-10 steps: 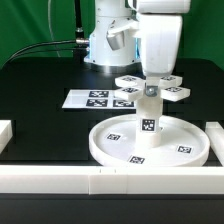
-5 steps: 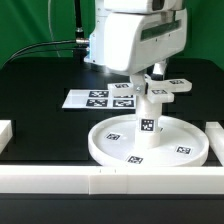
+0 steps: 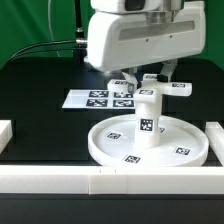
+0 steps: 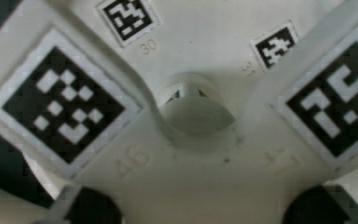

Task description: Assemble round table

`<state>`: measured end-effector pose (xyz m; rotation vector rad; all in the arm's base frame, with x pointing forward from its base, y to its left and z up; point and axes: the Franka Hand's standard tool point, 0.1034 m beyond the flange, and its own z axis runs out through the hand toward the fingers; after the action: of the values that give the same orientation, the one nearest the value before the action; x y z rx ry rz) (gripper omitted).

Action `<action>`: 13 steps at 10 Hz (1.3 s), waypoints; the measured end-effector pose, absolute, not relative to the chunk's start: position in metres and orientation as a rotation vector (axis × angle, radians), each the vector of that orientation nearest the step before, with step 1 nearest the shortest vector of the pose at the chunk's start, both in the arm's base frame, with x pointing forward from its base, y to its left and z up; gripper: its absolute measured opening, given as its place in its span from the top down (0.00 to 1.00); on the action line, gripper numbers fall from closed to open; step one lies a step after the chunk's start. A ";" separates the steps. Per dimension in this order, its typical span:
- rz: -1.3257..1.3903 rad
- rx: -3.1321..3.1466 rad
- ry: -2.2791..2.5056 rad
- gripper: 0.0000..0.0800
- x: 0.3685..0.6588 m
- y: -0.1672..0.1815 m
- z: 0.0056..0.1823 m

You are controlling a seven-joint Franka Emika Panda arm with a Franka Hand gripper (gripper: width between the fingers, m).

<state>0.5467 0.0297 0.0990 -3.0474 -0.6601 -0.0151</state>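
Observation:
The round rimmed disc [image 3: 186, 150] lies flat on the black table. The short thick post [image 3: 148, 126] stands upright at its middle. The four-armed cross piece [image 3: 151, 94] sits on top of the post, its tagged arms spread level. My gripper [image 3: 150, 80] comes straight down onto it, and the fingers show below the broad hand in the exterior view. In the wrist view the cross piece [image 4: 202, 110] fills the picture. The two dark fingertips [image 4: 87, 205] flank its white body, with my gripper [image 4: 211, 207] closed against it.
The marker board [image 3: 92, 98] lies behind the disc toward the exterior view's left. A long white border block [image 3: 100, 180] runs along the front, with shorter ones at the left [image 3: 6, 135] and right [image 3: 214, 136]. The arm's base [image 3: 98, 45] stands at the back.
My hand has turned about its vertical axis and the cross piece has turned with it on top of the post. The disc and post have stayed in place.

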 end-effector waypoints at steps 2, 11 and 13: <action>-0.009 -3.073 -0.324 0.45 0.546 0.030 0.099; -0.021 -2.963 0.729 0.45 0.549 0.033 0.100; -0.011 -2.858 0.978 0.45 0.550 0.033 0.101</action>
<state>0.5504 0.0326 0.1006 -2.8578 0.9779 -0.0105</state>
